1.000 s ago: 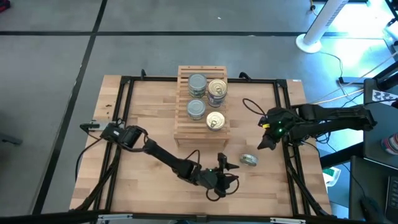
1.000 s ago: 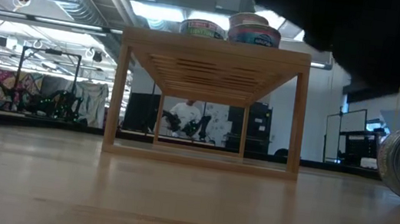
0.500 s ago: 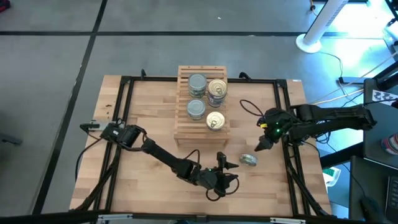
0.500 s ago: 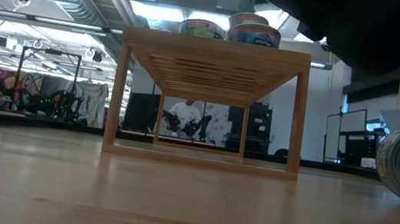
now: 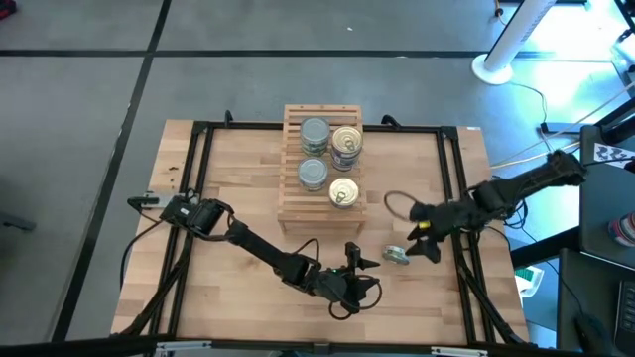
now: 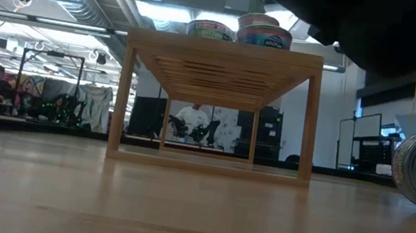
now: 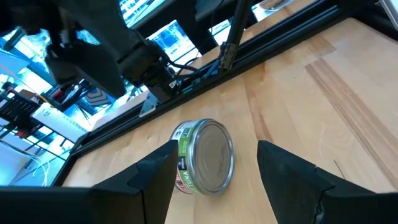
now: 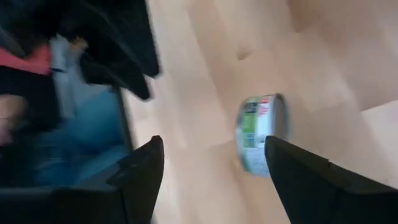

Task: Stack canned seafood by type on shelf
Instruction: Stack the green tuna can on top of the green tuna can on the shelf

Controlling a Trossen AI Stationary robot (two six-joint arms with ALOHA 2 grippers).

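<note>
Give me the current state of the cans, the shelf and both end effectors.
Loose can: on its side on the table, ungripped.
Shelf: upright, four cans on top.
Left end effector: open, beside the loose can.
Right end effector: open, beside that can.

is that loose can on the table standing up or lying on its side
On its side. The loose can rests on its green-labelled rim on the table, flat silver end facing sideways toward the left wrist camera.

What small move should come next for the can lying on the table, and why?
Probably the right tool should ease forward around the can on its side and close. Its fingers are open, the can lies beside it, untouched, and the shelf already holds four cans. The left tool, also open, waits nearby.
</note>
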